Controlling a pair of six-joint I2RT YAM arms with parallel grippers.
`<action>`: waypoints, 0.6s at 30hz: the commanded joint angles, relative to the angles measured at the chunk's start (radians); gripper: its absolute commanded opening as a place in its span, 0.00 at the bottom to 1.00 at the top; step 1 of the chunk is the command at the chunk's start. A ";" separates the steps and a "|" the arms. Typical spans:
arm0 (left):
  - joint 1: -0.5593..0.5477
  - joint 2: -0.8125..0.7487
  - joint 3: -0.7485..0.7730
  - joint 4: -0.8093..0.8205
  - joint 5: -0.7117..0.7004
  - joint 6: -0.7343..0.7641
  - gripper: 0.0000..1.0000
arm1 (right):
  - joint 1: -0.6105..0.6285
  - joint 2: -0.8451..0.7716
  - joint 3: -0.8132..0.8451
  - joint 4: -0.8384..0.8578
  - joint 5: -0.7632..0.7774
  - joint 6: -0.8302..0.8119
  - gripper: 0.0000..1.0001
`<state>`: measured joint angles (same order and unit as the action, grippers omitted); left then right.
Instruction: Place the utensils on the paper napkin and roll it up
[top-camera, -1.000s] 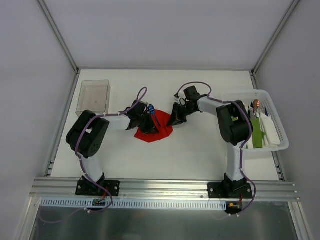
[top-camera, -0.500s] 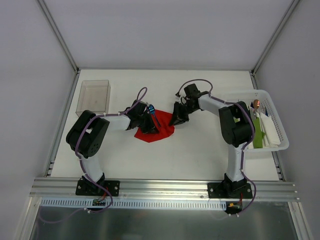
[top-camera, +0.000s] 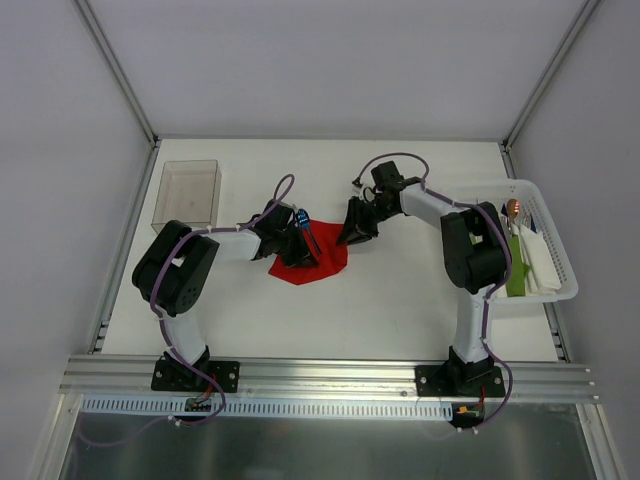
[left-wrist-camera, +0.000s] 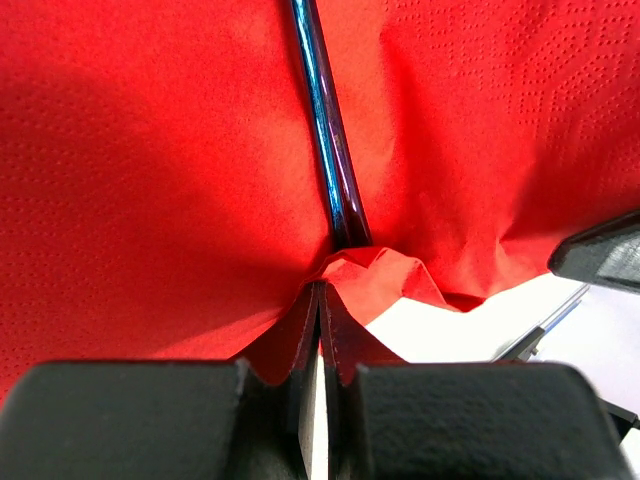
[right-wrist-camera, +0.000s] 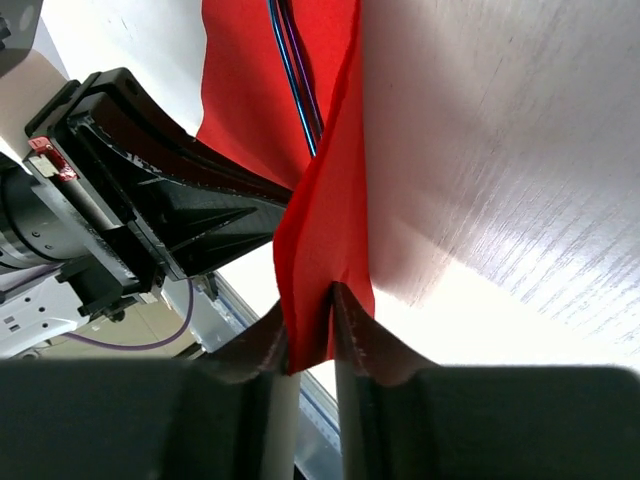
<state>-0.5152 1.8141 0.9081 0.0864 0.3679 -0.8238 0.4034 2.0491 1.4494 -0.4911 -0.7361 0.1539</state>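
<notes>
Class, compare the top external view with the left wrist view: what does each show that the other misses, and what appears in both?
Only the top external view shows the clear box at far left and the white basket at the right. Only the left wrist view shows, close up, the left gripper pinched shut on a bunched edge of the paper napkin. Both show the red napkin with a blue utensil lying on it.

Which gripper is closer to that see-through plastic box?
Left. The left gripper, pinching the red paper napkin, sits to the right of the clear plastic box; the right gripper is farther right, at the napkin's other edge.
</notes>
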 joint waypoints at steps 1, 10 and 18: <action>0.009 0.044 -0.023 -0.054 -0.050 0.018 0.00 | 0.003 -0.030 0.031 -0.012 -0.028 0.021 0.19; 0.009 0.044 -0.028 -0.054 -0.057 0.017 0.00 | 0.035 -0.061 0.039 -0.009 -0.009 0.075 0.00; 0.009 0.045 -0.031 -0.056 -0.057 0.017 0.00 | 0.097 0.000 0.028 0.023 -0.051 0.159 0.00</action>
<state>-0.5152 1.8141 0.9081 0.0864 0.3676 -0.8238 0.4820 2.0491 1.4525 -0.4858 -0.7483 0.2577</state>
